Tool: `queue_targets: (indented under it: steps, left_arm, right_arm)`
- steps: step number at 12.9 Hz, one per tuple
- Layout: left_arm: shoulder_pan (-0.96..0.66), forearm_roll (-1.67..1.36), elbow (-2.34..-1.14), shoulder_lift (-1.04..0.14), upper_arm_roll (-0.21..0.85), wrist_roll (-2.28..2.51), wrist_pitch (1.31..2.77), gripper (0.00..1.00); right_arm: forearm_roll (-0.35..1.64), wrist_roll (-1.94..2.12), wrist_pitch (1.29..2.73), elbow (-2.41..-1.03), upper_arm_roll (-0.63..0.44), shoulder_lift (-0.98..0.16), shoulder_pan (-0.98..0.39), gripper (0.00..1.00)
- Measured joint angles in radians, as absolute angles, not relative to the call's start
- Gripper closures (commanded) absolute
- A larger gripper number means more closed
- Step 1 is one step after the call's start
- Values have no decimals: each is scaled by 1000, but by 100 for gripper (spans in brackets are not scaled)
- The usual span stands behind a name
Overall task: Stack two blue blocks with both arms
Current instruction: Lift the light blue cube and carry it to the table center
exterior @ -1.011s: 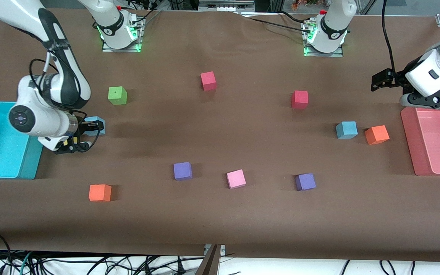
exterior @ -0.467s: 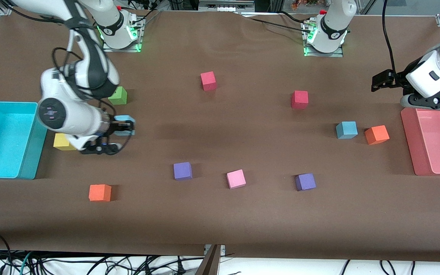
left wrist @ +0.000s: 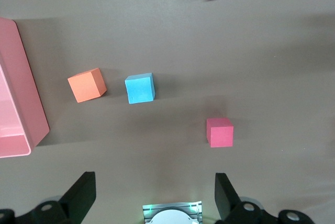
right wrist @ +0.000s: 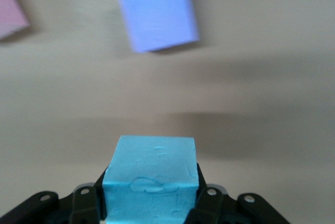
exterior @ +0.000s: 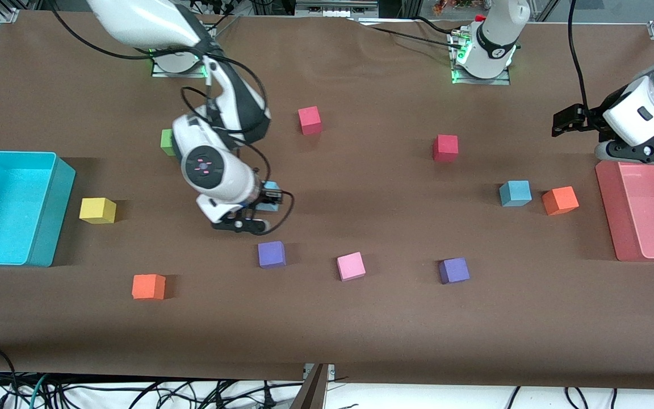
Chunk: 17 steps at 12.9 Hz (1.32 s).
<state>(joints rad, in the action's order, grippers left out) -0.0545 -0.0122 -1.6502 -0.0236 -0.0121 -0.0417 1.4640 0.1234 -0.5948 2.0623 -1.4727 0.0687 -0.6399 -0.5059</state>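
Right gripper [exterior: 269,197], seen from the front, has carried one blue block [exterior: 271,187] from beside the turquoise bin [exterior: 49,210] to above the table's middle. The left gripper [left wrist: 152,195] waits spread wide, its wrist view showing the second blue block [left wrist: 140,88] lying flat beside an orange cube [left wrist: 87,85]. Its own wrist view shows the right gripper's fingers [right wrist: 209,203] clamping the held cube level, which has no long axis.

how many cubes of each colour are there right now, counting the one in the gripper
Blue cubes: 2, one on the table, one held in the right gripper
Red cubes: 2
Orange cubes: 2
Purple cubes: 2
Green cube: 1
Yellow cube: 1
Pink cube: 1
Total: 11
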Motion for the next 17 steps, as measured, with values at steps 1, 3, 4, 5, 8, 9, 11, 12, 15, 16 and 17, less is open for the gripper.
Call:
queue_targets:
  steps: [1, 3, 4, 5, 8, 9, 11, 12, 15, 16, 17]
  left_arm:
    - [-54, -12, -1652, -25, -13, -42, 1464, 0]
    - [-53, -12, -1657, -32, -15, -42, 1466, 0]
    - [-52, -12, -1662, -38, -16, -42, 1471, 0]
    - [-52, -12, -1672, -42, -17, -42, 1483, 0]
    - [-51, -12, -1733, -51, -19, -42, 1558, 0]
    - [-51, -12, -1766, -52, -20, -42, 1593, 0]
    - [-51, -12, -1843, -55, -21, -43, 1693, 0]
    - [-49, -12, -1893, -58, -22, -47, 1764, 0]
    - [-24, -11, -2065, -76, -23, -86, 2019, 0]
    - [-15, -11, -2118, -88, -24, -94, 2094, 0]
    - [-5, -9, -2160, -106, -25, -99, 2160, 0]
  right_arm:
    - [123, -640, 2105, -1444, 68, -678, -539, 68]
    - [123, -710, 2168, -1395, 68, -746, -592, 68]
    - [123, -722, 2198, -1382, 68, -776, -610, 68]
    - [123, -726, 2232, -1376, 68, -803, -625, 68]
    - [123, -726, 2280, -1368, 66, -849, -643, 68]
    - [123, -726, 2292, -1366, 65, -855, -643, 66]
    - [122, -726, 2314, -1362, 65, -861, -648, 0]
    - [119, -726, 2315, -1362, 65, -864, -650, 0]
    - [56, -725, 2318, -1361, 65, -875, -659, 0]
    - [36, -725, 2318, -1361, 65, -876, -664, 0]
    - [23, -725, 2318, -1359, 65, -876, -669, 0]
